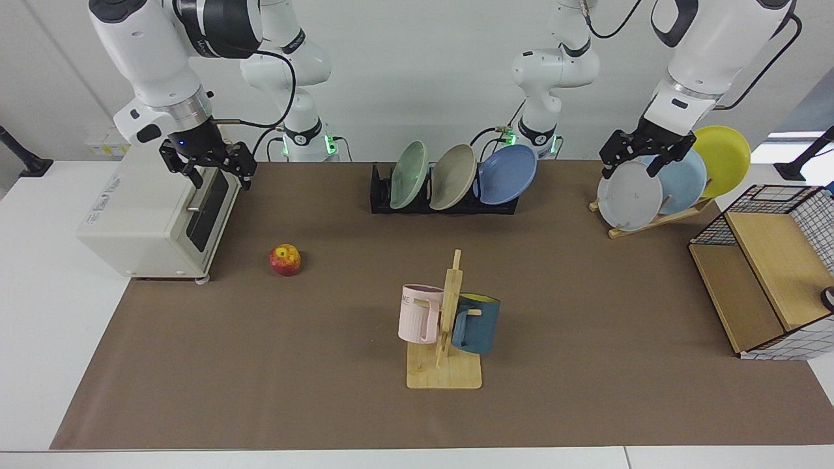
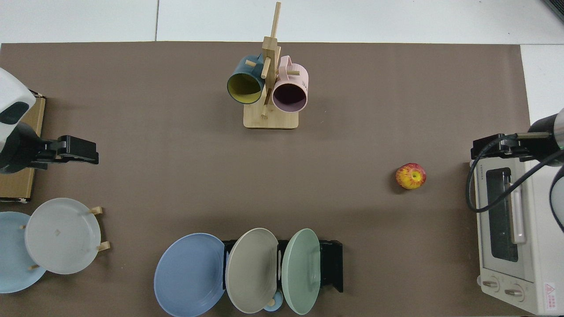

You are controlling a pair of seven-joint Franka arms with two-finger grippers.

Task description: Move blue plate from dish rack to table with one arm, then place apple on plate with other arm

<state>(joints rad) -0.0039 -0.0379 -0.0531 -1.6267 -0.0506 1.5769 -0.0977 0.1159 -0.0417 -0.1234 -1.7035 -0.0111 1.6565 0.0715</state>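
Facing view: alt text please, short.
Blue plate leans in the black dish rack; apple sits on the brown-matted table. Left gripper hovers open at a wooden plate stand, right gripper open above a toaster oven.

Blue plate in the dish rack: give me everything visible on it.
The blue plate is round, shallow, matte periwinkle, with a plain raised rim and no visible marks. It stands on edge, tilted, in the end slot of the black dish rack, the slot at the view's right in the facing view. Next to it stands a beige plate, which overlaps its edge in the top view; whether they touch is unclear. Neither gripper is near it.
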